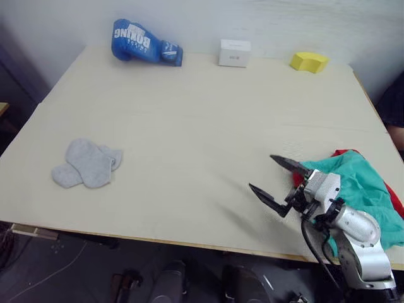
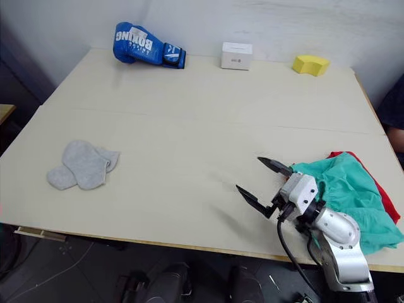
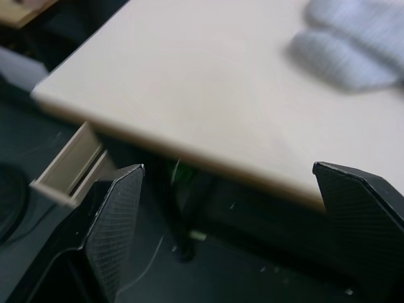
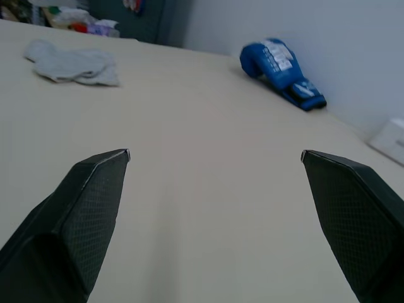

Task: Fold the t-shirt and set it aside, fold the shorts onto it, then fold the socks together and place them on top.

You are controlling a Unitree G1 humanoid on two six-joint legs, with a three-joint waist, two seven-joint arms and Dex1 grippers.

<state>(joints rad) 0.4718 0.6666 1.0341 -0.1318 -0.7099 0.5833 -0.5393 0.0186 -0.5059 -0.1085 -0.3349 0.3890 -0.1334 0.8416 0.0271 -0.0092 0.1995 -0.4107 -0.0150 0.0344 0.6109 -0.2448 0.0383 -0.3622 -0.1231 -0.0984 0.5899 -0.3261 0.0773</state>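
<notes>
Hovering just above the worktop near its front right edge, the right hand has its two black fingers spread wide and grips nothing. The shorts lie in a loose heap at the right edge, directly behind that hand, on top of the t-shirt, of which red edges show. The socks lie together, overlapping, flat on the left part of the worktop. The left hand is at the worktop's front left edge near the socks, fingers wide apart and empty. Along the far edge stand a blue boxing glove, a small white box and a yellow block. No container holds any garment.
</notes>
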